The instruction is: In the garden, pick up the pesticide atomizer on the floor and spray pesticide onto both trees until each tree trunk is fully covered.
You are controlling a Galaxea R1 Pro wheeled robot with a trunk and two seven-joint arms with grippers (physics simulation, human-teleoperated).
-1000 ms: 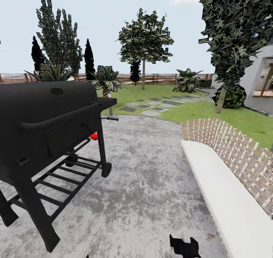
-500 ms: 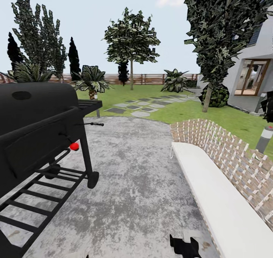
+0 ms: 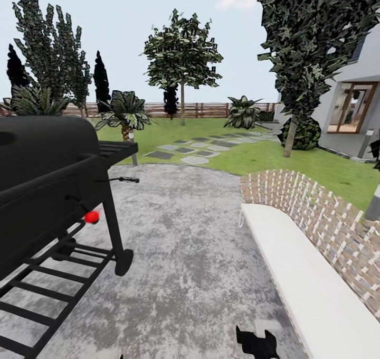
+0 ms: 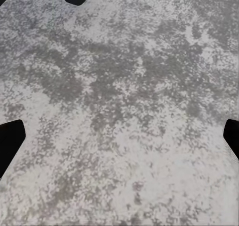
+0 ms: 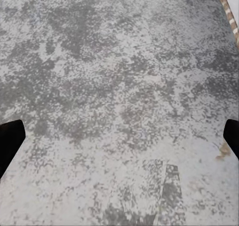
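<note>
The pesticide atomizer is out of view. Beyond the patio lies the garden lawn (image 3: 327, 166), where a tall tree with a dark green crown (image 3: 311, 42) stands near the white house and a smaller leafy tree (image 3: 182, 53) grows by the fence. My left gripper (image 4: 119, 138) hangs open above speckled grey paving, with nothing between its dark fingertips (image 4: 10, 142). The right gripper (image 5: 119, 138) is open over the same paving, and its fingertips (image 5: 9, 142) are also far apart and empty. A black part of my right arm (image 3: 257, 343) pokes in at the head view's lower edge.
A black barbecue grill (image 3: 47, 185) on wheels stands close on the left. On the right a white bench (image 3: 311, 280) has a curved wicker backrest (image 3: 327, 216). Stepping stones (image 3: 195, 150) cross the lawn toward a brown slatted fence (image 3: 211, 109). Open grey paving (image 3: 190, 243) lies between grill and bench.
The whole head view has shifted, so the camera moved: the grill now sits further left and lower, and more of the house shows at the right. Nothing in the scene itself moved.
</note>
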